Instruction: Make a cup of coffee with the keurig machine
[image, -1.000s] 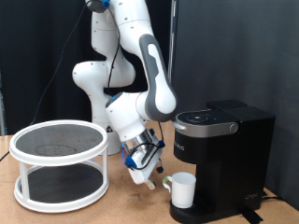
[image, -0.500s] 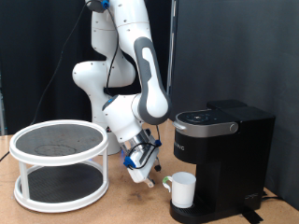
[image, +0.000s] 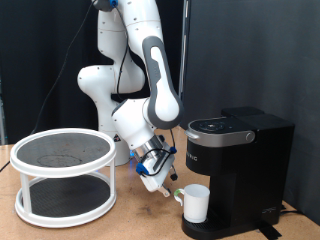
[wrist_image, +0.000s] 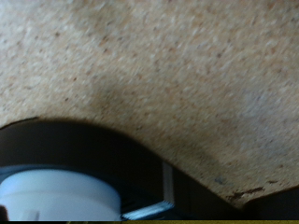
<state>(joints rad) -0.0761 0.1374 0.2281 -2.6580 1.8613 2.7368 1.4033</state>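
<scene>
The white cup (image: 194, 203) stands on the drip tray of the black keurig machine (image: 240, 170), under its spout, with its handle towards the exterior view's left. The machine's lid is down. My gripper (image: 155, 183) hangs low over the table just left of the cup's handle, apart from it, with nothing seen between its fingers. In the wrist view the cup's white rim (wrist_image: 56, 194) and the machine's dark base (wrist_image: 103, 154) show against the speckled table; the fingers do not show there.
A white two-tier round rack with dark mesh shelves (image: 63, 172) stands at the exterior view's left. The wooden table (image: 140, 222) runs between the rack and the machine. A black curtain hangs behind.
The gripper has moved a little, staying at about the same height. The cup and the machine have not moved.
</scene>
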